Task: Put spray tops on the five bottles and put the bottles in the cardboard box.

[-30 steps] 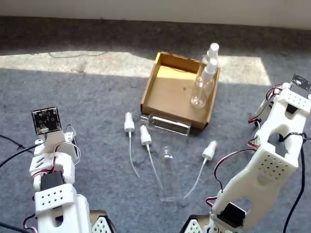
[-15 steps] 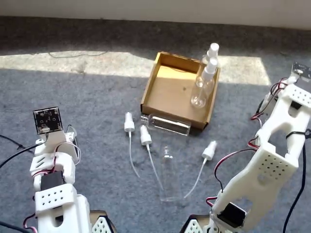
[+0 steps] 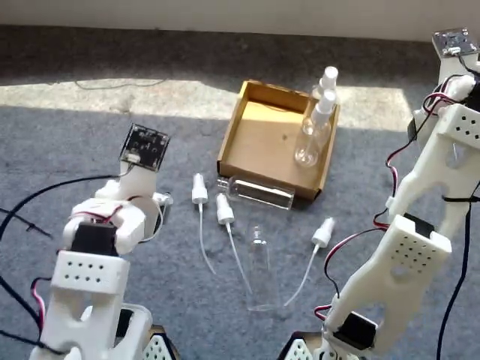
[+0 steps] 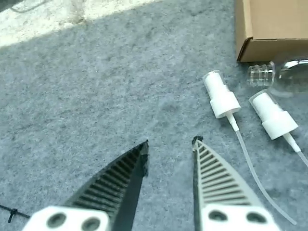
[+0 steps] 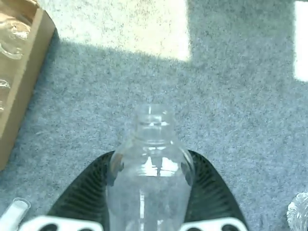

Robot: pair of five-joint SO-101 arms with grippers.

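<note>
Grey carpet with a band of sunlight

A short-piled grey carpet [image 3: 112, 150] covers the whole surface. A bright sunlit band [image 3: 90, 96] crosses it toward the far side. Beyond the band, a darker shaded strip [image 3: 150, 52] runs up to a pale wall edge [image 3: 225, 13]. A thin cable [image 3: 120, 84] lies in the lit band, and the nearer carpet sits in even shade.
</note>
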